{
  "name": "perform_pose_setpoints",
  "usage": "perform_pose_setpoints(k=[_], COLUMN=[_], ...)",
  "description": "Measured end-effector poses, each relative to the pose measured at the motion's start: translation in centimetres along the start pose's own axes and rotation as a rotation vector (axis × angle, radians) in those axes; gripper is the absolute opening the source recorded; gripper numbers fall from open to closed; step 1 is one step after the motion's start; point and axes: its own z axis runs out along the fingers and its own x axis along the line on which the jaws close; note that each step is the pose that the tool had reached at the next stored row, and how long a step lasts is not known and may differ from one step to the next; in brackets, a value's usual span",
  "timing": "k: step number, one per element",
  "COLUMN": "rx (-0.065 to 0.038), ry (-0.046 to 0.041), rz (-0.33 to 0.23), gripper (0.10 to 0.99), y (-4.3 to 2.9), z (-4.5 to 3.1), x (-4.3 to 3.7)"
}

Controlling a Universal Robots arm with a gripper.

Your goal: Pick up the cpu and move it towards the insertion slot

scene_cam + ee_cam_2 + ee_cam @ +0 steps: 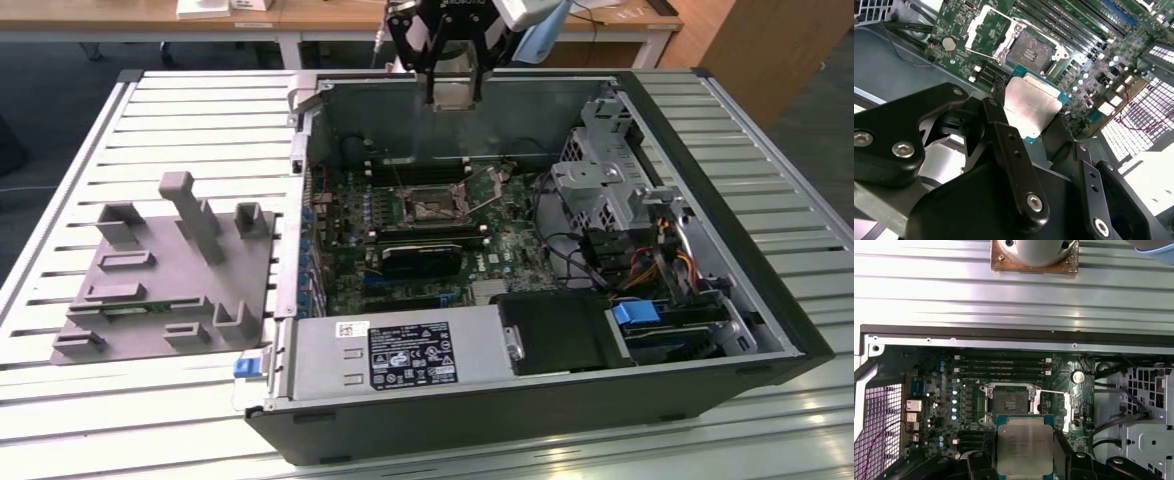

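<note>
Bright even light; glare on slatted table [174,110].

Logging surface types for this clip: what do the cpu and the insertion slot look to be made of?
The cpu, held in the pincer, looks like a brushed silvery metal lid on a green board rim; its top reflects light dully. The insertion slot seems to have a shiny metal frame around a dark centre, probably plastic, with its plate swung open.

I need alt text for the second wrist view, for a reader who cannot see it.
The black gripper holds the cpu, silvery top showing, above a green motherboard. Just beyond the chip lies the insertion slot, its metal frame open and its dark centre bare.
</note>
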Motion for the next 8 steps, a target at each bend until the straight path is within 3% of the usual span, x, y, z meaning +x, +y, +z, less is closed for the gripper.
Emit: perform_pose_setpoints(k=[8], rx=[0.000], ry=[-0.0005], rz=[0.000], gripper=[0.541], y=[0.06], z=[0.12], x=[0.00])
